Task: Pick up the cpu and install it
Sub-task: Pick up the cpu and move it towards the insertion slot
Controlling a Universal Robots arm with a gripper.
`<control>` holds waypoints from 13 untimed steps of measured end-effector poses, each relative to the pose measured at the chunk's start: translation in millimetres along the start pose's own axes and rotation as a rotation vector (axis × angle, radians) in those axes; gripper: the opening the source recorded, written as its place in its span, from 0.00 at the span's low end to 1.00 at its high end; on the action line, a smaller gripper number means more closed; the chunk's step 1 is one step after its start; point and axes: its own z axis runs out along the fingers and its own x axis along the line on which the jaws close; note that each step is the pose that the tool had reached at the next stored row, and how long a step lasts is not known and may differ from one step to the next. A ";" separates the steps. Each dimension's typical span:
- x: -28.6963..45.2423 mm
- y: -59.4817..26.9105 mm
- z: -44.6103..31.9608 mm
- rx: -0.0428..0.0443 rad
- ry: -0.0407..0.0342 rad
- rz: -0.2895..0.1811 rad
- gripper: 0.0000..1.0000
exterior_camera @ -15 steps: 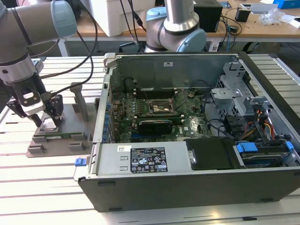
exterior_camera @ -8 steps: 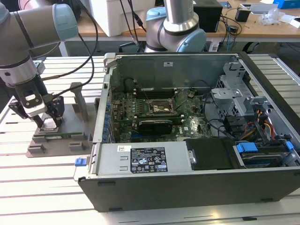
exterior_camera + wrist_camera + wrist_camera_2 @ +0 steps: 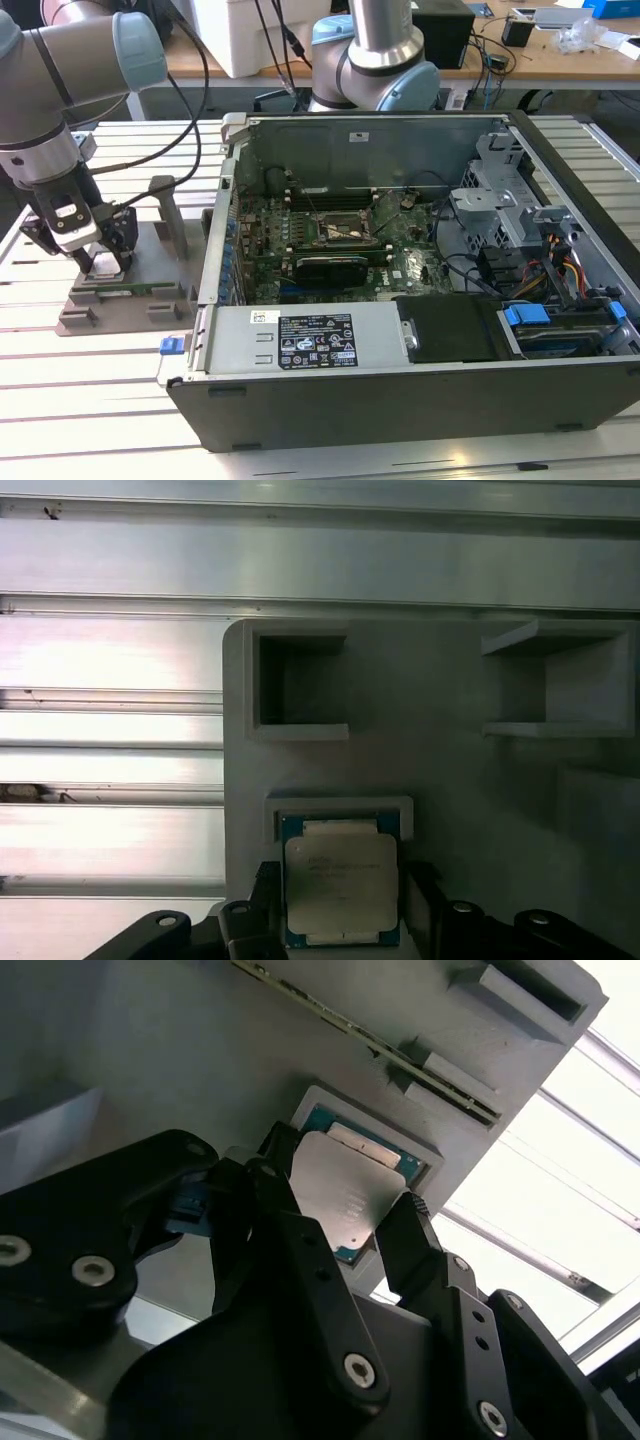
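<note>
Item: cpu, seated flat in recess of grey fixture. Gripper jaws spread astride it, not yet pinching. Est.: light, stiff, slick lid, fragile underside; take by opp. edges, level.

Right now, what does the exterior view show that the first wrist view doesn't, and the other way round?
Exterior view: the open computer case with its circuit board inside, and the long arm. First wrist view: the square silver chip lying in a pocket of the grey holder, plus two empty pockets. Both: the hand down at that holder, and the slatted metal table.
</note>
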 end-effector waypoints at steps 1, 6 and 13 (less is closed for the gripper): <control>0.0 0.1 0.1 -0.0004 -0.0002 0.000 0.60; 0.0 0.1 0.2 -0.0006 -0.0003 0.000 0.60; 0.0 0.2 0.2 -0.0008 -0.0002 0.000 0.54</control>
